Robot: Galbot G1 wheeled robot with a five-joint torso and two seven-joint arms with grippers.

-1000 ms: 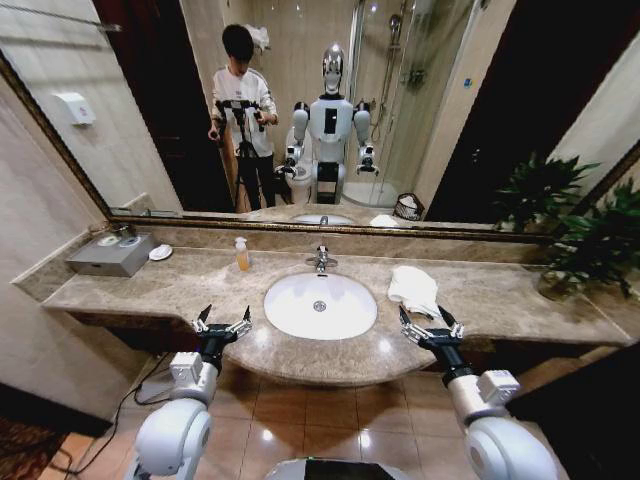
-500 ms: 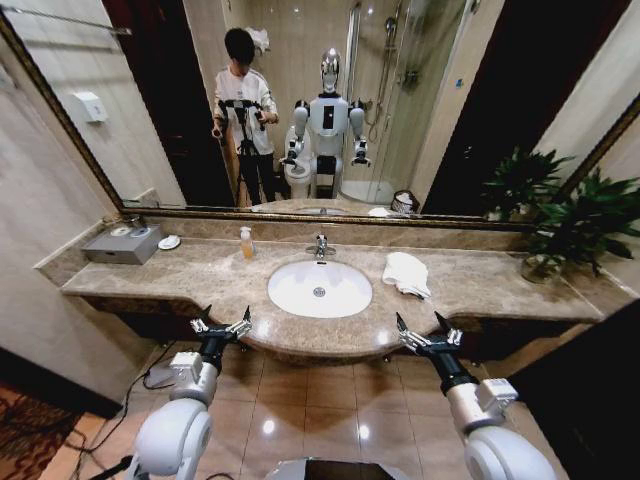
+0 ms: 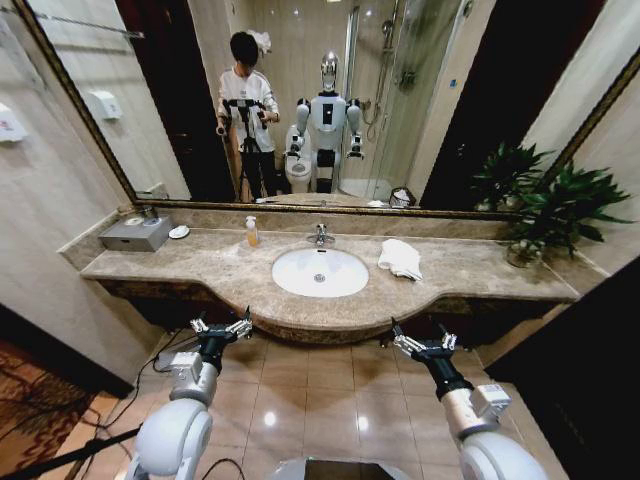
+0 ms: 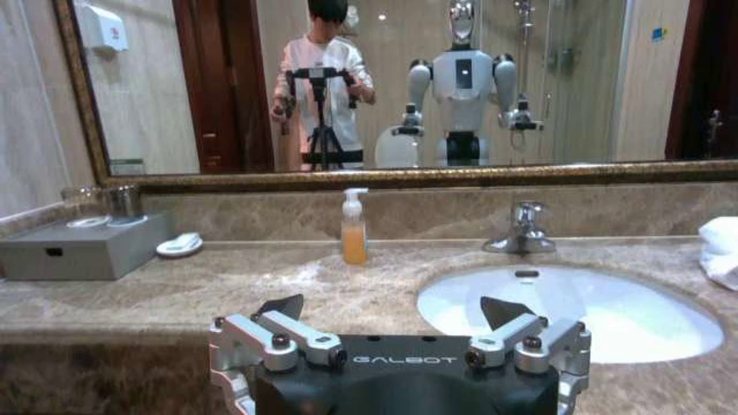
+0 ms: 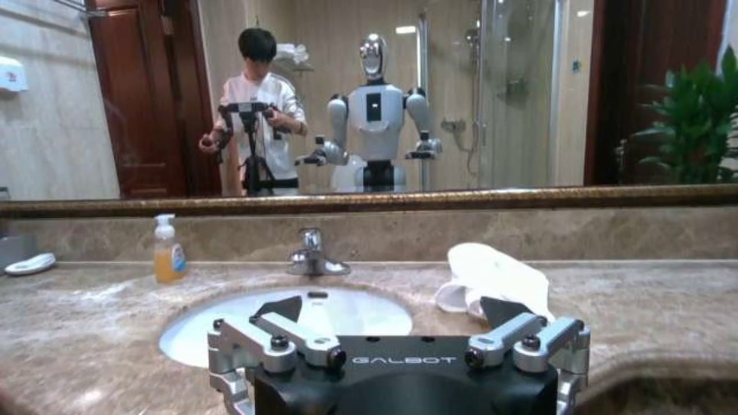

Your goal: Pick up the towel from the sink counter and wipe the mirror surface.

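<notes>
small white crumpled terry towel (image 3: 400, 258) lay on beige-brown marble tabletop (image 3: 200, 270), right of white oval basin (image 3: 320, 272) | left claw (image 3: 220, 326) open, near of curved edge | right claw (image 3: 420, 342) open, empty | bronze-framed mirror (image 3: 440, 90) far

Left gripper (image 4: 396, 311) (fingers apart) before sink counter (image 4: 231, 294)

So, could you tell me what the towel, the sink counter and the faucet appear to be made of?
The towel looks like soft white terry cloth: matte, slumped in loose folds. The sink counter looks like polished beige-brown marble or similar stone: veined and mottled, with glossy highlights. The faucet looks like chromed metal: bright and mirror-shiny.
</notes>
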